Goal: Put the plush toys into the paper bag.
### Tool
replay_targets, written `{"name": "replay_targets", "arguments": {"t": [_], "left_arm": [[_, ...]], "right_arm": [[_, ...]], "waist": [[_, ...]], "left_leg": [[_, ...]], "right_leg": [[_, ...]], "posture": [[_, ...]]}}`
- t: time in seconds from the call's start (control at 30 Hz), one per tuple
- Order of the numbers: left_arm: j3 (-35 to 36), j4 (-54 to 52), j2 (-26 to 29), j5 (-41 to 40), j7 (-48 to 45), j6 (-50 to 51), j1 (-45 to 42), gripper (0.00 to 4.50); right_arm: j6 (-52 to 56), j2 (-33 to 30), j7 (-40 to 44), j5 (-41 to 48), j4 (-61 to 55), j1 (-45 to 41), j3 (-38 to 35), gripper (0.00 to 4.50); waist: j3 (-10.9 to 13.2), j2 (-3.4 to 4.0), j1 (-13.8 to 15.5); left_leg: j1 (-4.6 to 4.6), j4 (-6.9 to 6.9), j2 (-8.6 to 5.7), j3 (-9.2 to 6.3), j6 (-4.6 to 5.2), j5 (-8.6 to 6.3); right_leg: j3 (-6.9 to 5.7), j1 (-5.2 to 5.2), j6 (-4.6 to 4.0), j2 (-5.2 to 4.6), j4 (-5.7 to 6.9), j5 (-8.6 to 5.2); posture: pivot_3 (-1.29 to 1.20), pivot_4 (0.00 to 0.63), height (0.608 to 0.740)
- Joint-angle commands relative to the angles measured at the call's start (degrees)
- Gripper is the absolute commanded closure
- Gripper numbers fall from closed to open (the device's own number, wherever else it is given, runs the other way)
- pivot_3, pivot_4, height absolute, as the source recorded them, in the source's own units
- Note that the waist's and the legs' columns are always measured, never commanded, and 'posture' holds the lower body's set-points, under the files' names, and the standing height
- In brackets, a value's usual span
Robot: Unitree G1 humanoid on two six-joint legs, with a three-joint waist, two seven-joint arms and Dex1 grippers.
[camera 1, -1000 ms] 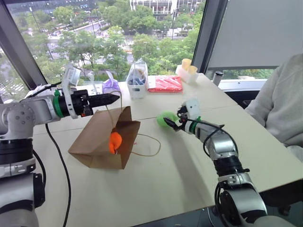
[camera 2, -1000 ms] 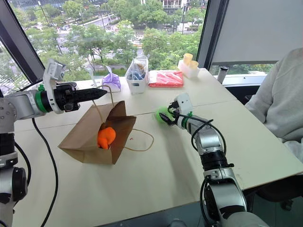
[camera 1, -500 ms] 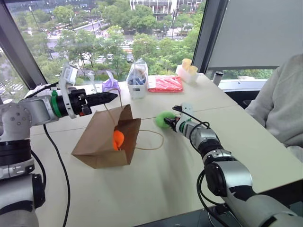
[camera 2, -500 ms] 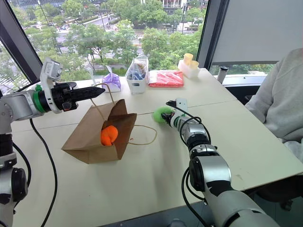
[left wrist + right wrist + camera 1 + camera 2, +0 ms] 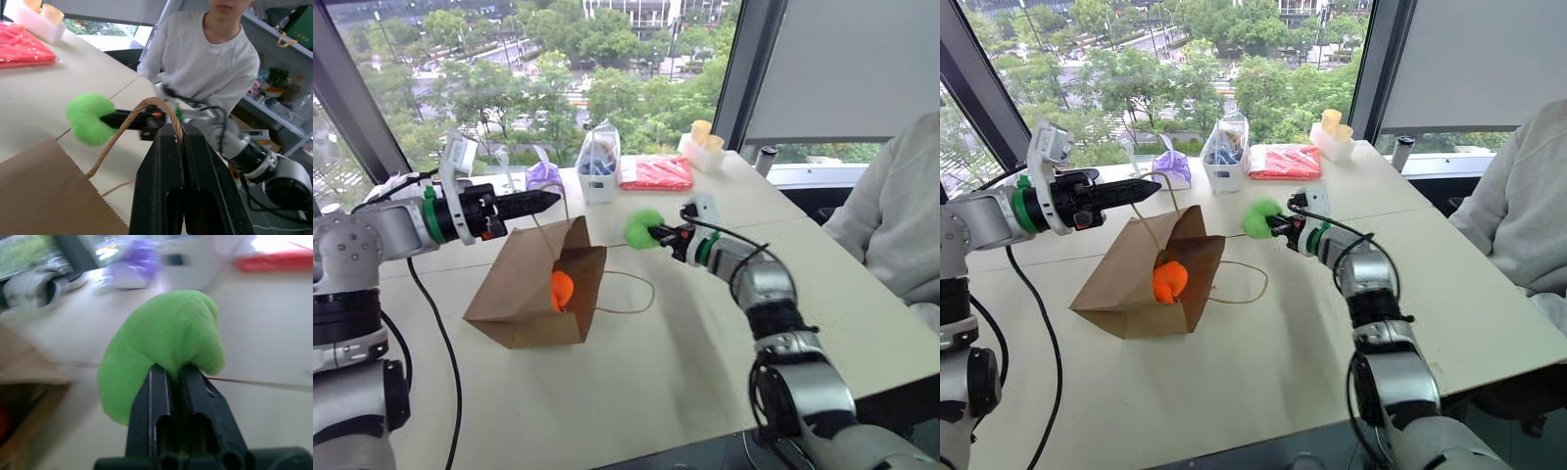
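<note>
Right hand [image 5: 656,235] pinched shut on green plush toy [image 5: 640,227], soft, light, squashes easily; best gripped mid-body. Left hand [image 5: 546,200] clamped on paper bag [image 5: 524,289] handle [image 5: 128,123], thin, tearable.

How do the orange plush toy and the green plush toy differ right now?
The orange plush toy sits inside the mouth of the paper bag; the green plush toy is outside it, lifted off the table. No gripper touches the orange one, while the right gripper is shut on the green one. The left gripper pinches the bag's handle instead. Both are small soft toys of similar size.
</note>
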Motion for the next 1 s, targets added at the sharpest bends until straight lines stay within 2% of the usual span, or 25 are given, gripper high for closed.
{"name": "replay_targets", "arguments": {"t": [0.03,0.13,0.2,0.4,0.57,0.6,0.67,0.83,0.87,1.0], "left_arm": [[1.0,-0.3,0.4,-0.6,-0.8,-0.9,-1.2,4.5],[0.7,0.0,-0.1,-0.4,-1.0,-1.4,-1.4,4.5],[0.6,0.0,-0.5,-0.5,-0.9,-1.5,-1.3,4.5],[0.6,-0.5,-1.0,-0.8,-0.9,-1.1,-1.1,4.5],[1.1,-0.3,-0.9,-0.8,-0.6,-1.2,-1.4,4.5],[1.4,-0.3,-0.9,-0.9,-0.3,-1.1,-1.4,4.5],[1.7,-0.5,-0.9,-1.1,0.0,-1.1,-1.2,4.5],[2.9,0.0,-1.4,-1.3,1.2,-1.4,-1.2,4.5],[3.3,0.4,-1.7,-1.3,1.6,-1.5,-1.4,4.5],[4.7,1.6,-2.6,-1.4,2.8,-1.9,-2.0,4.5]], "right_arm": [[12.6,-3.2,4.6,7.1,-20.5,3.6,3.4,4.44],[18.3,-2.6,4.2,10.1,-28.5,5.7,6.0,4.44],[19.1,-0.6,2.6,9.9,-29.4,5.9,7.7,4.44],[12.9,7.2,-0.6,4.3,-18.7,1.9,14.6,4.44],[7.9,13.1,-1.3,2.0,-9.4,-3.5,15.5,4.44],[7.2,13.9,-1.2,1.6,-8.4,-4.1,15.9,3.76],[6.4,14.7,-0.8,0.9,-7.5,-4.5,16.6,2.96],[5.9,15.2,-0.3,-0.4,-7.6,-3.7,18.0,0.39],[5.8,15.1,-0.5,-0.8,-7.8,-3.4,18.2,0.04],[5.7,14.2,-0.3,-2.2,-9.1,-2.0,19.1,0.04]], "waist": [[0.0,-0.01,-0.1],[0.0,-0.01,-0.2],[0.0,-0.01,-0.1],[0.0,-0.03,0.1],[0.0,-0.02,-0.1],[0.0,-0.02,-0.1],[0.0,-0.03,-0.1],[0.0,-0.03,-0.1],[0.0,-0.03,-0.1],[0.0,-0.03,-0.1]], "left_leg": [[0.01,0.0,0.0,0.01,0.01,-0.01],[0.14,0.0,0.02,0.13,0.0,-0.01],[0.21,0.01,0.05,0.15,-0.04,0.02],[0.2,0.06,0.03,0.14,-0.11,0.06],[0.11,-0.01,0.03,0.08,-0.11,0.06],[0.1,-0.01,0.02,0.07,-0.11,0.06],[0.09,-0.03,0.01,0.05,-0.1,0.06],[0.09,-0.03,0.0,0.05,-0.1,0.05],[0.1,-0.02,0.0,0.05,-0.1,0.05],[0.11,-0.01,0.01,0.06,-0.1,0.05]], "right_leg": [[0.0,0.0,0.0,0.0,-0.01,0.0],[0.01,0.02,0.0,0.01,-0.02,0.0],[0.02,0.02,0.0,0.04,-0.06,0.0],[0.04,0.02,0.0,0.03,-0.01,0.01],[0.04,-0.07,-0.02,0.02,0.09,0.02],[0.04,-0.08,-0.02,0.02,0.09,0.02],[0.03,-0.09,-0.03,0.0,0.08,0.02],[0.03,-0.09,-0.03,0.0,0.07,0.03],[0.03,-0.09,-0.03,0.01,0.07,0.03],[0.03,-0.08,-0.02,0.02,0.08,0.03]], "posture": [[0.0,0.15,0.74],[0.0,0.15,0.74],[0.0,0.15,0.74],[0.0,0.15,0.74],[0.0,0.15,0.74],[0.0,0.15,0.74],[0.0,0.15,0.74],[0.0,0.15,0.74],[0.0,0.15,0.74],[0.0,0.15,0.74]]}}
